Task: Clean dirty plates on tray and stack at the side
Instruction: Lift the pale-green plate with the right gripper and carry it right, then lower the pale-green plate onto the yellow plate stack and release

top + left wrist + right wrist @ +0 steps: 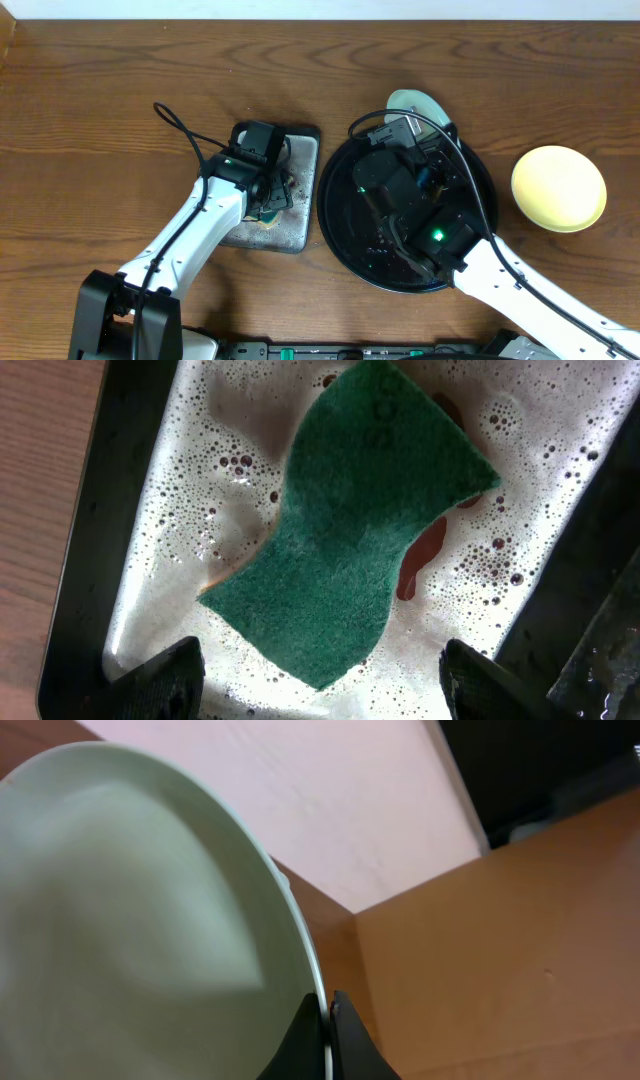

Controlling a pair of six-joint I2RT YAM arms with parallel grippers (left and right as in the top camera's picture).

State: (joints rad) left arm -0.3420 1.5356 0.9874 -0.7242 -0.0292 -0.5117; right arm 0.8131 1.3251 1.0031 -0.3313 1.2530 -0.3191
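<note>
Right gripper (327,1025): the jaws are closing almost fully, pinching the thin rim of the mint plate (150,900). The plate is tilting steeply and is showing past the far edge of the black tray (335,220) in the overhead view.

Left gripper (320,685): the fingers are standing wide apart and gripping nothing. It is hovering just above the green sponge (350,520), which is lying in foamy, red-streaked water in the grey metal tray (115,480).

The yellow plate (558,187) is sitting alone on the table (100,90), right of the black tray and apart from it. No third plate is showing.

Handling (judgement): the plate is looking rigid, light and glossy, and likely slick if wet. The edge pinch is giving little purchase, so the plate may pivot or slip. A deeper bite over the rim would be safer. The sponge is soft and best squeezed across its narrow waist.

Writing: none is readable.
</note>
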